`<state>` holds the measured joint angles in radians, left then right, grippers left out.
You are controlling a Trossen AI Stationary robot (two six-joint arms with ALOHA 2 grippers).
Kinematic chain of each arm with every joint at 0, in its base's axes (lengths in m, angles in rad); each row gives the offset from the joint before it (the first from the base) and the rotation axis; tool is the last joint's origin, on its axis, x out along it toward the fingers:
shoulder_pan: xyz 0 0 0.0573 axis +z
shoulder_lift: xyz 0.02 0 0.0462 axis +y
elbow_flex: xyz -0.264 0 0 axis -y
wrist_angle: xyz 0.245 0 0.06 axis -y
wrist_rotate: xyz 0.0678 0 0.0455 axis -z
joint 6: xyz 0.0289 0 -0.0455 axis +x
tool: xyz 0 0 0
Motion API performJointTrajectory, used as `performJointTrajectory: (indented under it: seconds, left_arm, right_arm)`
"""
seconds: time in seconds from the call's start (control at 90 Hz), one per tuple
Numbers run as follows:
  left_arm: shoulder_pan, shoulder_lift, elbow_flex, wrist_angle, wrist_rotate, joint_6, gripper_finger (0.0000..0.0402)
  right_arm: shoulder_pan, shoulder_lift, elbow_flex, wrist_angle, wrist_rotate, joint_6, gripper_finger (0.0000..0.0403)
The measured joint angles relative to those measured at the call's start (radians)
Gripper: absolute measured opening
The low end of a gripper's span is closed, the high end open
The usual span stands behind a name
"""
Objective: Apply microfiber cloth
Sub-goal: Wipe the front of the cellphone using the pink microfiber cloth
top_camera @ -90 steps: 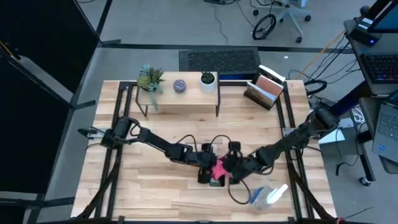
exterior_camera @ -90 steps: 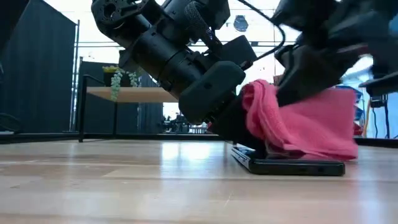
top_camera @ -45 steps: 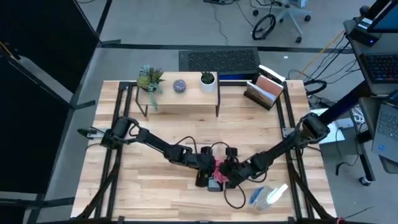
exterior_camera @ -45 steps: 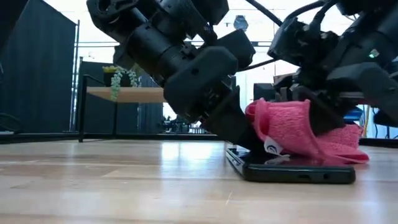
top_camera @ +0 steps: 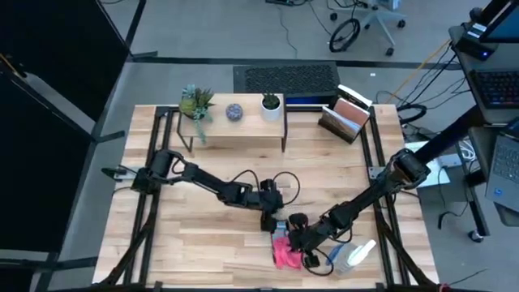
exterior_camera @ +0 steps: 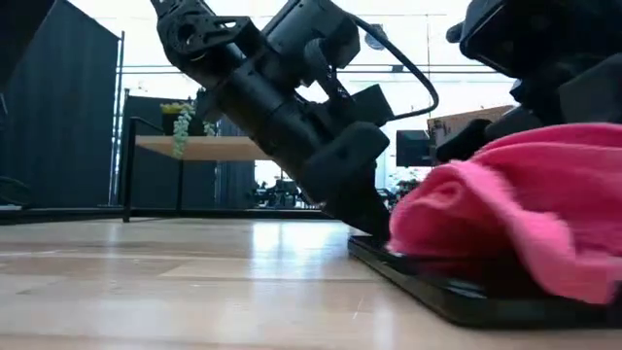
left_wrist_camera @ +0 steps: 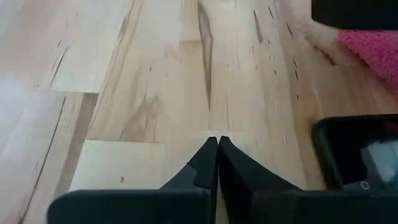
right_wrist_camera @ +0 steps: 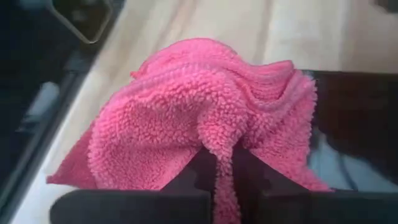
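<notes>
High view showed a spray bottle point(top_camera: 350, 257) lying just beside the right gripper point(top_camera: 296, 243), near the table's point(top_camera: 195, 235) front edge, and a small shelf point(top_camera: 235, 123) with plants well apart at the back. The right gripper, reaching in low from its side, pinched the microfiber cloth point(right_wrist_camera: 205, 143), which lay bunched on the smartphone point(exterior_camera: 457, 292). The left gripper point(left_wrist_camera: 217, 146), fingers pressed together, pointed steeply down at the phone's far end. Bare wood lay open to the left.
</notes>
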<state>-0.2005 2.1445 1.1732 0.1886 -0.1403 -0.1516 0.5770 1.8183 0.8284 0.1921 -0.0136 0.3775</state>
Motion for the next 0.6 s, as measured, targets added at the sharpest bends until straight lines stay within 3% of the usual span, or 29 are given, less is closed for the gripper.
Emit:
performJointTrajectory:
  seconds: [0.133,0.422,0.6]
  left_arm:
    - [0.0,0.0,-0.001,0.002,0.001,0.001,0.0]
    - [-0.024,-0.033,0.011,-0.03,-0.006,0.059,0.0]
    - [-0.057,-0.093,0.008,-0.042,0.02,0.089,0.0]
  right_arm:
    - [0.001,-0.029,-0.001,-0.026,-0.022,-0.001,0.0006]
    - [-0.006,-0.236,0.012,-0.242,0.103,-0.018,0.0006]
    - [0.025,-0.264,0.014,-0.196,0.005,0.056,0.0006]
